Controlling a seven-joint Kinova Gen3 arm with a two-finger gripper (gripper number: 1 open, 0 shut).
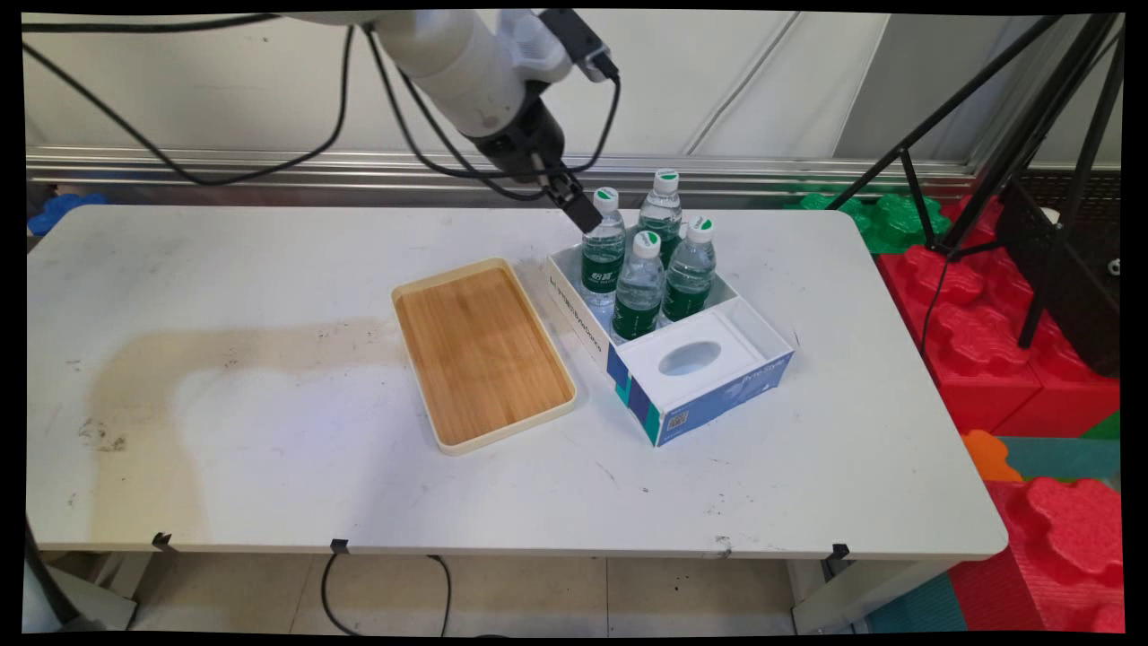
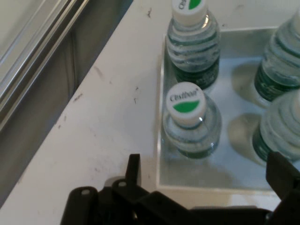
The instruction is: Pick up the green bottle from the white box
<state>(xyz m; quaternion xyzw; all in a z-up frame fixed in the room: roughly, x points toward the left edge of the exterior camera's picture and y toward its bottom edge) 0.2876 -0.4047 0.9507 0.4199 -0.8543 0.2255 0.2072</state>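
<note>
A: Where is the gripper [image 1: 585,212] relative to the box [image 1: 587,334]?

B: It hangs above the box's far-left corner, just beside the cap of the nearest bottle [image 1: 603,254]. In the hand view that same bottle [image 2: 191,123] sits directly ahead of the fingers [image 2: 134,169], one finger on each side of it with a wide gap between. The jaws are released and grasp nothing.

A: Why do the bottles stand as they do?

B: Four bottles stand upright in the open half of the box. The box walls keep them grouped and close together; this spacing leaves little room between neighbours. The bottle at the far-left corner is the most exposed, which probably explains the gripper's approach from that side.

A: What occupies the other half of the box?

B: A white insert [image 1: 691,359] with an oval opening, on the near side of the bottles.

A: And to the left of the box?

B: A wooden tray [image 1: 482,354] lies flat on the table [image 1: 269,431], just beside the box, apart from it. Nothing rests in it.

A: What cannot be confirmed?

B: The bottle bases are hidden behind the box wall in the main view. The hand view cuts off the right finger and the two right-hand bottles. Whether the gripper touches the cap cannot be determined; it appears clear of it. The label text is too small to read.
</note>
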